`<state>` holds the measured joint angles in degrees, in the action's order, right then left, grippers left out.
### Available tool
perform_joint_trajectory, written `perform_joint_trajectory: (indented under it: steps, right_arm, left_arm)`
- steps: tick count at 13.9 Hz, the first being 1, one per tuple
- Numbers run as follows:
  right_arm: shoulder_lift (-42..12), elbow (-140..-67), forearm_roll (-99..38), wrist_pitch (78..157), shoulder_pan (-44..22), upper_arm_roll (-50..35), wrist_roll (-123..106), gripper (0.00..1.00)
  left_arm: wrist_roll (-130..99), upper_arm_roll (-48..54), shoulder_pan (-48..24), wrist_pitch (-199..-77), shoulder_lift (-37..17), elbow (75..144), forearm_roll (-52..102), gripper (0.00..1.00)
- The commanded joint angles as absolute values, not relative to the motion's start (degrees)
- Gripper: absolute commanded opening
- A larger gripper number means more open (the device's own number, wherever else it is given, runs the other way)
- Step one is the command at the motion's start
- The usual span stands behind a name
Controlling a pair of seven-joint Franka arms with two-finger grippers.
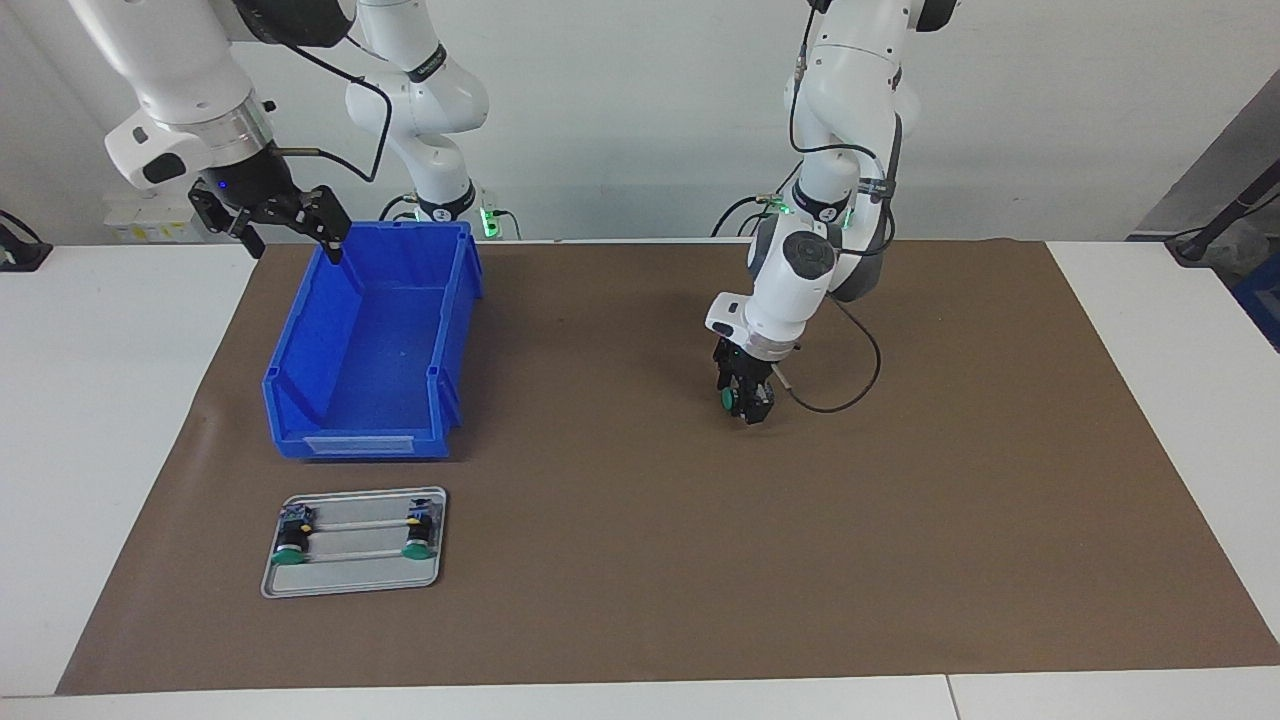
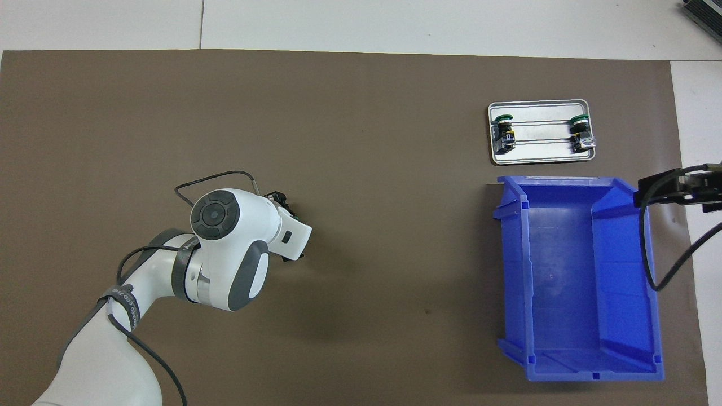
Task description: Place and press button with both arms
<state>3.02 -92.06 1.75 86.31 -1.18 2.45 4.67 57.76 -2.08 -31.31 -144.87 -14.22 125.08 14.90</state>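
Left gripper [image 1: 745, 400] low over brown mat [image 1: 640, 560], fingers closing around small green-capped push button [image 1: 729, 398], cap poking out sideways. Tip: squeeze black body squarely before you lift. Right gripper [image 1: 290, 222] waits over blue plastic bin [image 1: 372, 345] corner, fingers spread wide, holding nothing.

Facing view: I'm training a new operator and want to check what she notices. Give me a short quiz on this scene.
1. What lies on the tray, and how many?
2. True or false: the bin holds something.
3. Which arm reaches down to the mat: A left, B right?

Key
1. Two buttons.
2. False: it is empty.
3. A. The left gripper is down at a third button; the right gripper waits, jaws open, over the bin's rim.
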Motion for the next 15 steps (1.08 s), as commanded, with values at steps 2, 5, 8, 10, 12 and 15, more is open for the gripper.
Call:
perform_joint_trajectory:
  steps: [2, 5, 8, 10, 12, 15]
  right_arm:
    - [4.39, -93.78, 2.46, 87.10, -0.70, 2.11, 4.04, 1.00]
    - [4.48, -93.78, 2.46, 87.10, -0.70, 2.11, 4.04, 1.00]
    - [4.48, -93.87, 2.46, 87.10, -0.44, 2.11, 4.04, 1.00]
    - [4.57, -94.13, 2.46, 87.10, -0.44, 2.11, 3.96, 1.00]
    - [4.57, -94.22, 2.46, 87.10, -0.35, 2.11, 3.96, 1.00]
    - [4.66, -94.22, 2.46, 87.10, -0.26, 2.11, 3.87, 1.00]
  left_arm:
    - [58.54, -3.08, -32.08, -145.64, -15.21, 125.42, 15.82, 0.38]
    - [58.27, -3.16, -31.91, -145.02, -15.38, 124.63, 15.82, 0.28]
    - [57.40, -3.08, -31.64, -145.02, -15.38, 123.58, 15.82, 0.19]
    - [56.61, -3.08, -31.47, -144.85, -15.38, 122.35, 15.82, 0.16]
    - [55.99, -3.08, -31.38, -142.57, -15.38, 120.86, 15.82, 0.13]
    - [56.07, -3.08, -29.80, -140.28, -15.12, 119.18, 15.91, 0.10]
